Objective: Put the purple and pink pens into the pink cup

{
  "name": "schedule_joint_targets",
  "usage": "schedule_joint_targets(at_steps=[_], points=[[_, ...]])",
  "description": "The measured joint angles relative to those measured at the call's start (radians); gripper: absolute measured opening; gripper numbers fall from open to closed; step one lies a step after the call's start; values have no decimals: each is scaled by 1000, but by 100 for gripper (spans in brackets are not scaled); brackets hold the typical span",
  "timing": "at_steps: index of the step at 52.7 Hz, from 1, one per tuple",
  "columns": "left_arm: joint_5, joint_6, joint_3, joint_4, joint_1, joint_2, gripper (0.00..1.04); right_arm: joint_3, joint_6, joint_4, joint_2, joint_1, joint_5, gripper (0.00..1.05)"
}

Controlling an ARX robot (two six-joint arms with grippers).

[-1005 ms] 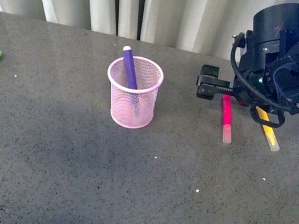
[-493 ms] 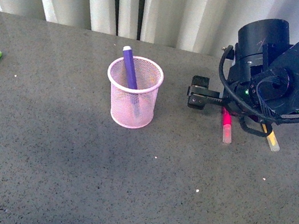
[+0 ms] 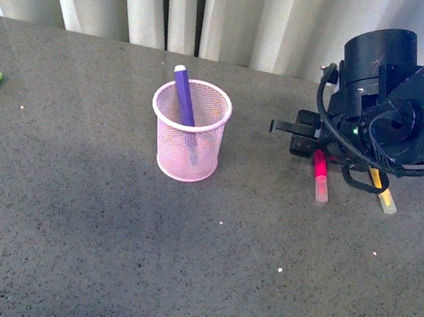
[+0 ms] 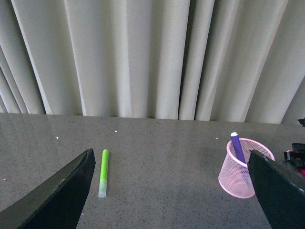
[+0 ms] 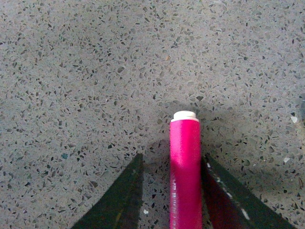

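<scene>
The purple pen [image 3: 182, 96] leans inside the cup [image 3: 194, 164]. The right fingers [image 5: 126, 195] straddle the pink pen [image 5: 185, 171] on the table [image 3: 101, 229] — narrowly parted, not clamped; left fingers [image 4: 57, 195] spread wide, empty.

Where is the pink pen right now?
Front view: the pink pen lies on the table right of the cup, beside the yellow marker, under the right gripper; the wrist view shows it between the open fingers.
</scene>
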Motion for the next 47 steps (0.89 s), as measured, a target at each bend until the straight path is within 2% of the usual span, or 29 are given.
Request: schedule_joint_targets(at_steps=[5,8,13,18,30,36,47], points=[[0,0,0,0,0,0,98,-21,-8,52,0,-6,1,17],[0,0,0,0,0,0,98,-37,-29,96,-2,-8,10,12],[0,0,0,0,0,0,98,-74,-68,199,-14,-13,51,11],[0,0,0,0,0,0,98,-119,-146,343,-61,-16,49,11],[0,0,0,0,0,0,98,-194,-293,581,-188,47,-75,11],[0,0,0,0,0,0,98,-202,-360,632,-222,112,-129,11],[0,0,0,0,0,0,98,-200,-384,669,-229,213,-156,11]])
